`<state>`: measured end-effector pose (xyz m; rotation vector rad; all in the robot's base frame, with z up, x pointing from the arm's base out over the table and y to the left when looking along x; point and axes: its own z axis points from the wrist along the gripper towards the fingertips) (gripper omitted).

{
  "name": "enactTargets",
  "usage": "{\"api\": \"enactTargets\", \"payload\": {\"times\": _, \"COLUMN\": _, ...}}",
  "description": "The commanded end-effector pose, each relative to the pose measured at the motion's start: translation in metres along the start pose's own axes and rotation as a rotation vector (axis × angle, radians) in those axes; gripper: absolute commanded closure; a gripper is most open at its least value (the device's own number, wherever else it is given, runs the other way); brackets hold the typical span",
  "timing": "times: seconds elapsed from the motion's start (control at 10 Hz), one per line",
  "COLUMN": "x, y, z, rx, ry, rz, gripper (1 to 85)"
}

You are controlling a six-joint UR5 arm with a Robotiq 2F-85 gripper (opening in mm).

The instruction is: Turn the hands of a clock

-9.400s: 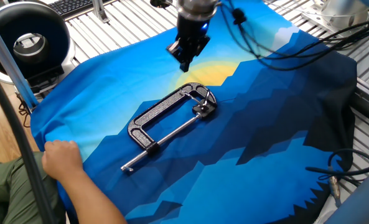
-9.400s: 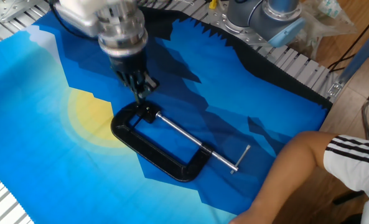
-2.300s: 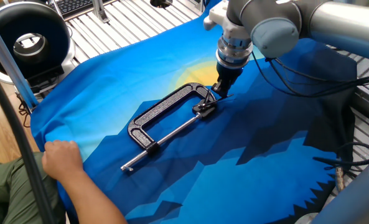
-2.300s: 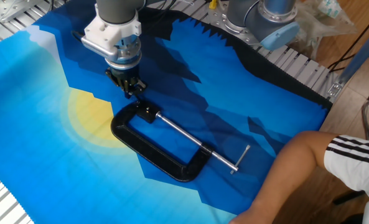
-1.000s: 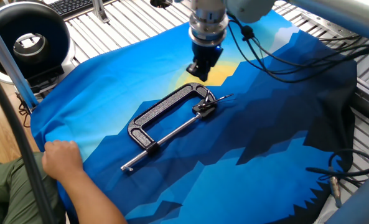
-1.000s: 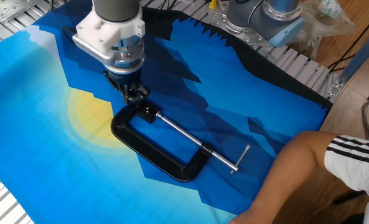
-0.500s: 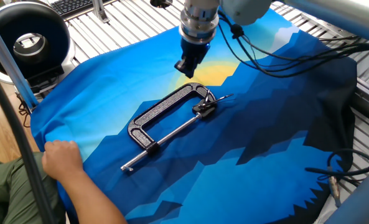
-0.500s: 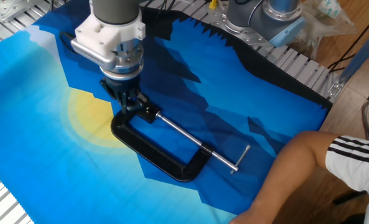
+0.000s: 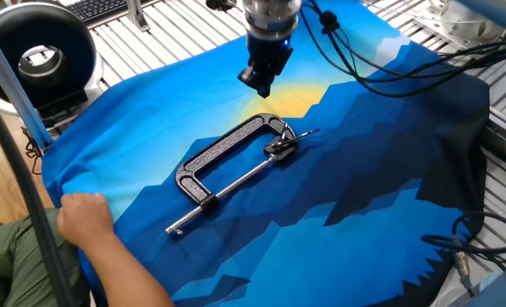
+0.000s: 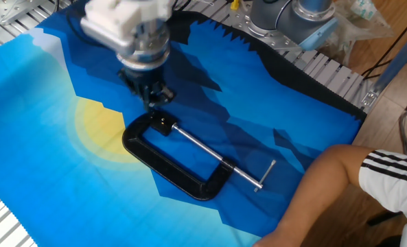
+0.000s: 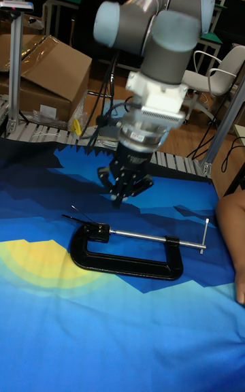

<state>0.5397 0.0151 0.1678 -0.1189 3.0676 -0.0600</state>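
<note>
A black C-clamp point(image 9: 232, 157) lies on the blue and yellow cloth point(image 9: 363, 196). The tiny clock point(image 9: 281, 145) sits in its jaw, and a thin hand point(image 9: 310, 132) sticks out to the right. In the tall fixed view the clock point(image 11: 100, 231) shows thin hands point(image 11: 76, 217) pointing left. My gripper point(image 9: 258, 83) hovers above the cloth behind the clamp's jaw end, apart from it. Its fingers are drawn together with nothing between them. The other fixed view has the gripper point(image 10: 154, 97) just behind the clamp point(image 10: 179, 165).
A person's hand point(image 9: 85, 213) rests on the cloth's near left edge; their arm point(image 10: 327, 182) lies by the clamp's screw handle point(image 10: 268, 171). A black round device point(image 9: 37, 53) stands at the back left. Cables point(image 9: 389, 64) trail over the cloth. A cardboard box point(image 11: 41, 75) is behind.
My gripper left the clock hands at the clamp's jaw, lifted, and shifted back behind the clamp. A thin hand now sticks out from the jaw. The clamp has not moved.
</note>
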Motion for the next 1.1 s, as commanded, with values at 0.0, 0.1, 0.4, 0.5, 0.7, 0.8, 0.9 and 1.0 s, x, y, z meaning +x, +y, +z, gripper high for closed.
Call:
{"api": "enactTargets", "payload": {"times": 0.0, "x": -0.001, "y": 0.000, "z": -0.009, "rx": 0.013, "ry": -0.005, "rz": 0.060, "gripper": 84.3}}
{"api": "enactTargets", "payload": {"times": 0.1, "x": -0.001, "y": -0.003, "z": -0.004, "rx": 0.015, "ry": -0.012, "rz": 0.050, "gripper": 84.3}}
{"api": "enactTargets", "payload": {"times": 0.4, "x": 0.009, "y": -0.019, "z": 0.009, "rx": 0.053, "ry": 0.034, "rz": 0.053, "gripper": 84.3}}
{"api": "enactTargets", "payload": {"times": 0.5, "x": 0.010, "y": -0.016, "z": 0.010, "rx": 0.042, "ry": 0.038, "rz": 0.056, "gripper": 84.3}}
{"api": "enactTargets", "payload": {"times": 0.7, "x": 0.011, "y": -0.015, "z": 0.012, "rx": 0.034, "ry": 0.043, "rz": 0.043, "gripper": 84.3}}
{"api": "enactTargets", "payload": {"times": 0.8, "x": 0.011, "y": -0.014, "z": 0.012, "rx": 0.028, "ry": 0.043, "rz": 0.040, "gripper": 84.3}}
{"api": "enactTargets", "payload": {"times": 0.9, "x": 0.011, "y": -0.015, "z": 0.013, "rx": 0.029, "ry": 0.043, "rz": 0.035, "gripper": 84.3}}
{"api": "enactTargets", "payload": {"times": 1.0, "x": 0.011, "y": -0.015, "z": 0.013, "rx": 0.031, "ry": 0.043, "rz": 0.032, "gripper": 84.3}}
